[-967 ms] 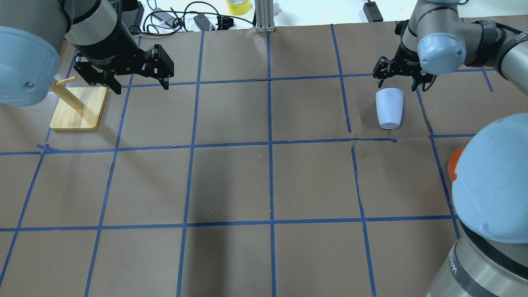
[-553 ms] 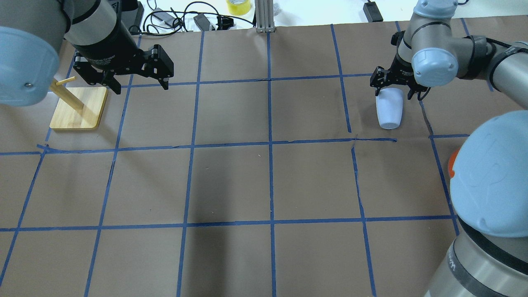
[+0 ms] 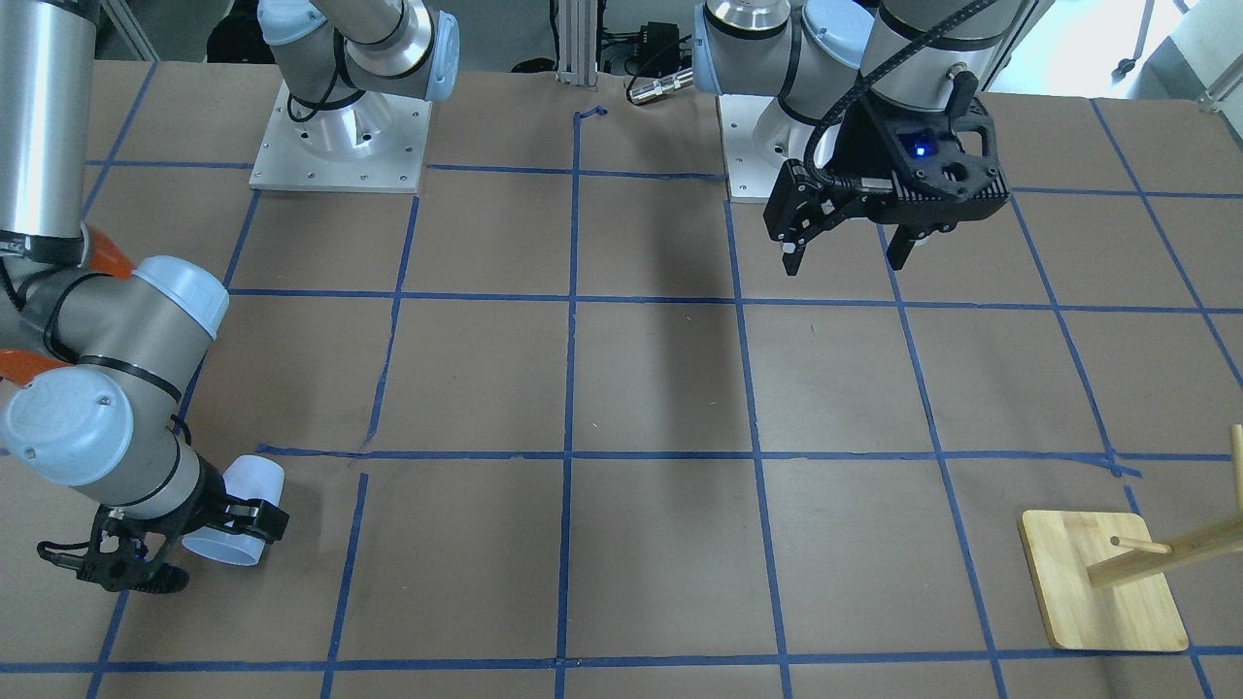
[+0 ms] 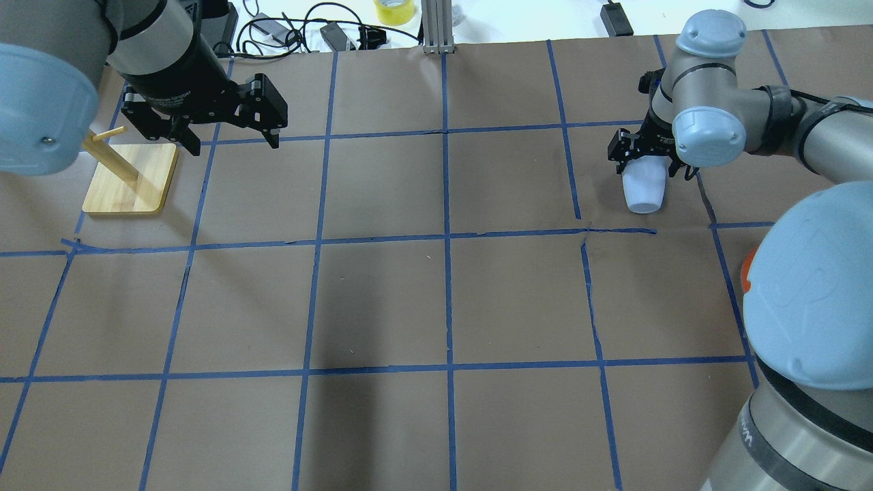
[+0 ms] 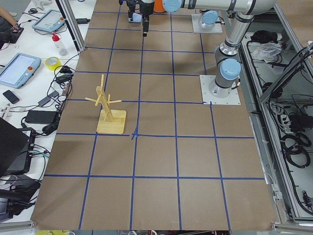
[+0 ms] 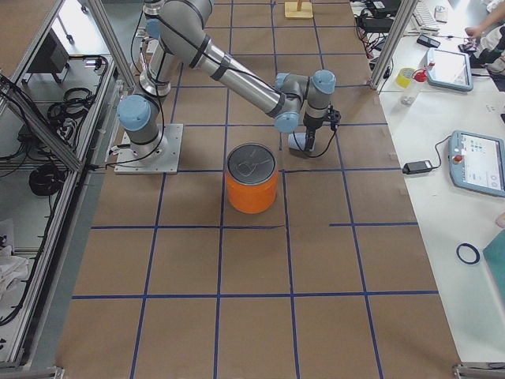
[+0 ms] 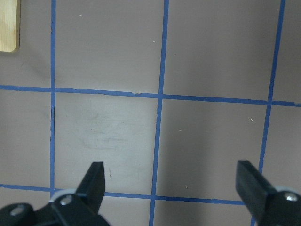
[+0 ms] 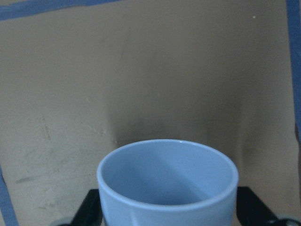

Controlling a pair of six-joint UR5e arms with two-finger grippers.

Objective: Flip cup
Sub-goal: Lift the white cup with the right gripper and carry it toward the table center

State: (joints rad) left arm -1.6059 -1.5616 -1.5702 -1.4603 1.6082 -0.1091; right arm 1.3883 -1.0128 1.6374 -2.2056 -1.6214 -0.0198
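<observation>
The cup [image 4: 643, 191] is a pale blue-white tumbler lying on its side at the table's far right, its narrow base toward the robot. It also shows in the front view [image 3: 254, 483] and the right side view [image 6: 297, 141]. My right gripper [image 4: 644, 167] is open and low over the table, one finger on each side of the cup's rim end. In the right wrist view the cup's blue mouth [image 8: 167, 183] faces the camera between the fingers [image 8: 89, 207]. My left gripper [image 4: 228, 140] is open and empty, held high above the left half of the table.
A wooden peg stand [image 4: 129, 179] sits at the far left, beyond the left gripper and far below it. A big orange can with a silver lid [image 6: 252, 179] stands near the right arm's base, nearer the robot than the cup. Cables [image 4: 307, 31] lie beyond the far edge.
My right gripper has come down and toward the robot, from just beyond the cup's rim to straddling its rim end. The cup and the left arm have not moved.
</observation>
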